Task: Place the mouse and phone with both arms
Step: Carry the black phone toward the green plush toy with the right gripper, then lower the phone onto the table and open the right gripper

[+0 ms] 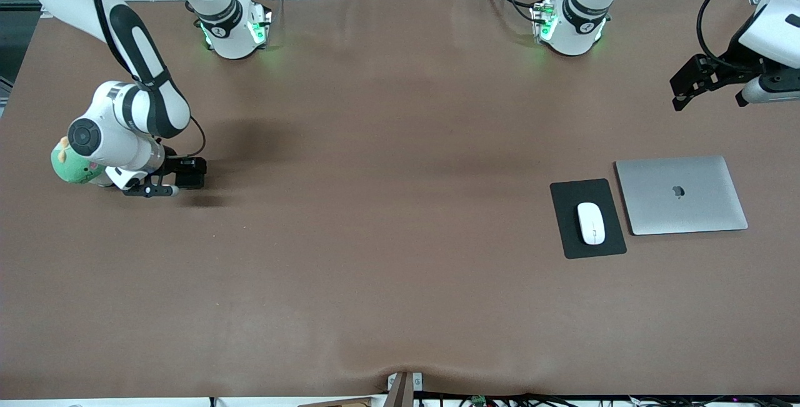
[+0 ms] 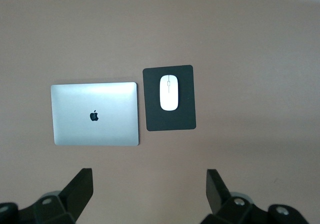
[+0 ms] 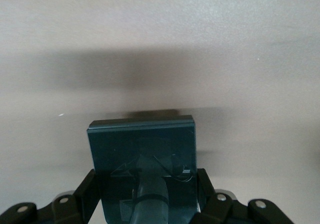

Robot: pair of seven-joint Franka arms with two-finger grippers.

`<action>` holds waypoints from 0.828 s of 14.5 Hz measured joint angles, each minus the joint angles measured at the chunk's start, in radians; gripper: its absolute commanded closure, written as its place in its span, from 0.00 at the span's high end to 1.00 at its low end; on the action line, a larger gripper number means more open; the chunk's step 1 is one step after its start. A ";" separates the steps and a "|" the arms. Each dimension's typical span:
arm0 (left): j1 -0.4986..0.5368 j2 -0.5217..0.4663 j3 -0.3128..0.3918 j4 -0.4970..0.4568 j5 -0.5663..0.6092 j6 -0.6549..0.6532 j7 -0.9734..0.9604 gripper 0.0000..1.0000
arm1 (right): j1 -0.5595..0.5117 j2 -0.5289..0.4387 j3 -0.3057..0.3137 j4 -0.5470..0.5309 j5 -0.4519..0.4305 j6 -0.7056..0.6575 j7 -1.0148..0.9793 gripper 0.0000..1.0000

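The white mouse lies on a black mouse pad toward the left arm's end of the table; it also shows in the left wrist view. My right gripper is shut on the black phone and holds it a little above the table at the right arm's end. In the right wrist view the phone sits between the fingers of the right gripper. My left gripper is open and empty, high over the table's end; in its own view the left gripper looks down on the laptop and the mouse on its pad.
A closed silver laptop lies beside the mouse pad, also in the left wrist view. A green plush toy sits by the right arm's wrist. The brown table is bare across its middle.
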State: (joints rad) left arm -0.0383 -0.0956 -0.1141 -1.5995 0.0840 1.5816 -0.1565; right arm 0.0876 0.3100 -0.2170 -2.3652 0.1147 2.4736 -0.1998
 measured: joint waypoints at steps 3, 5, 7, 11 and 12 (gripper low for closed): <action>0.000 0.000 -0.001 0.000 0.000 0.000 0.000 1.00 | -0.012 0.041 0.000 -0.004 0.000 0.042 -0.003 0.77; 0.000 0.000 -0.002 0.000 0.000 0.000 0.000 1.00 | -0.014 0.041 0.000 -0.002 0.000 0.039 -0.004 1.00; -0.001 0.000 -0.002 0.000 0.000 0.000 0.000 1.00 | -0.015 0.041 0.000 0.006 0.000 0.021 -0.004 1.00; -0.003 0.000 -0.003 0.000 0.000 0.000 0.000 1.00 | -0.015 0.038 0.001 0.212 0.000 -0.279 -0.004 1.00; -0.003 0.000 -0.003 0.000 0.000 0.000 0.000 1.00 | -0.015 0.035 0.001 0.287 0.000 -0.374 -0.004 1.00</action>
State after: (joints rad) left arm -0.0417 -0.0956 -0.1170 -1.5993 0.0840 1.5811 -0.1565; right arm 0.0729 0.3451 -0.2164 -2.0783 0.1147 2.0995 -0.2036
